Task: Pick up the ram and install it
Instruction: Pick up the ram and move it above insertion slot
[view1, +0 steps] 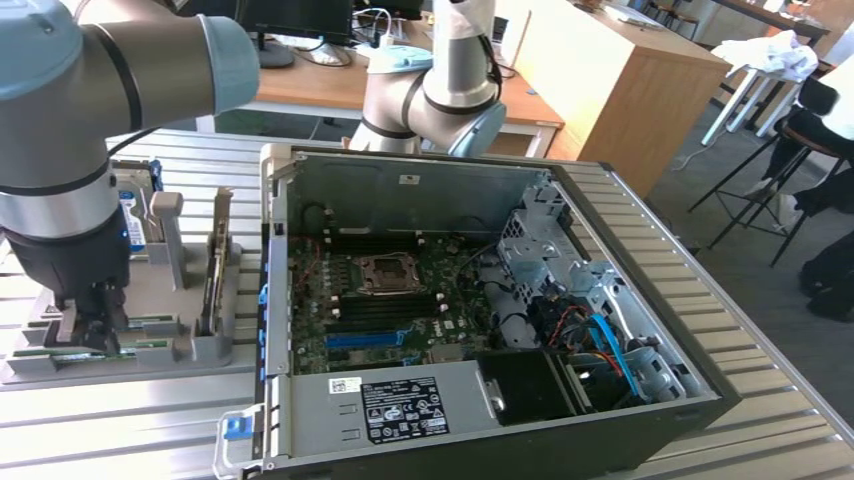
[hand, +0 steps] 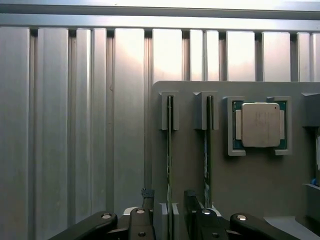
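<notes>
Gripper fingers spread, straddling ram, not pinching. Ram upright on edge in holder slot, between fingers. Second stick just beyond one finger: that finger may brush it on lift. Off-centre closing could tilt ram, bind it in slot. Processor well beyond, no risk.

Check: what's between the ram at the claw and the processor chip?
The second ram stick, standing on edge in the grey holder; the wrist view shows it.
</notes>
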